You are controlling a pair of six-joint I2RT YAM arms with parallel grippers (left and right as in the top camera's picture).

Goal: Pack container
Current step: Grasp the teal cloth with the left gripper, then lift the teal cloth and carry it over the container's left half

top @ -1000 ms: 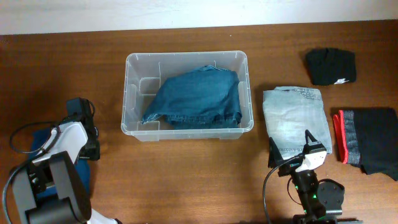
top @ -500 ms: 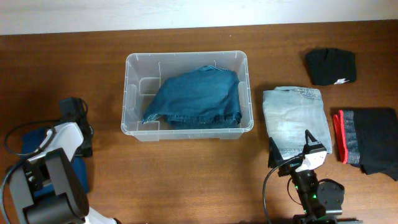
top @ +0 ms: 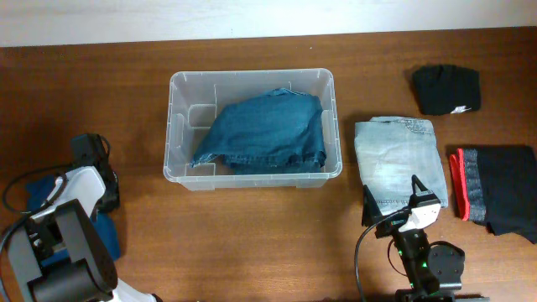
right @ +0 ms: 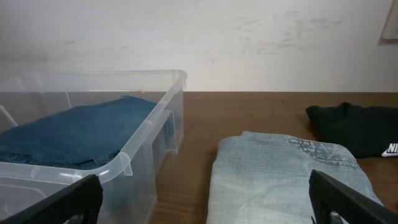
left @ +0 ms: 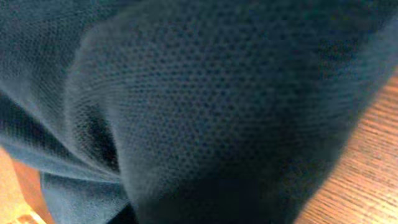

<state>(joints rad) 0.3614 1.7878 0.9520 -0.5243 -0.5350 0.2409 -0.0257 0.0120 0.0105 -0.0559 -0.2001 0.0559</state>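
The container (top: 179,88) is a clear plastic bin at the table's middle, with folded blue jeans (top: 260,132) inside; it also shows at the left of the right wrist view (right: 149,140). My left gripper (top: 91,158) is low at the far left, over a dark blue mesh garment (top: 35,189). That garment (left: 199,106) fills the left wrist view and hides the fingers. My right gripper (top: 393,201) stands open at the near edge of a folded light denim piece (top: 396,155), touching nothing. The same piece lies between its fingers' line of sight (right: 286,174).
A folded black garment (top: 446,88) lies at the back right, also seen in the right wrist view (right: 357,127). A black garment with a red and grey band (top: 495,189) lies at the right edge. Bare wood runs in front of the bin.
My left gripper has been closing on the dark blue garment. The right arm, the bin and the other clothes have not moved.
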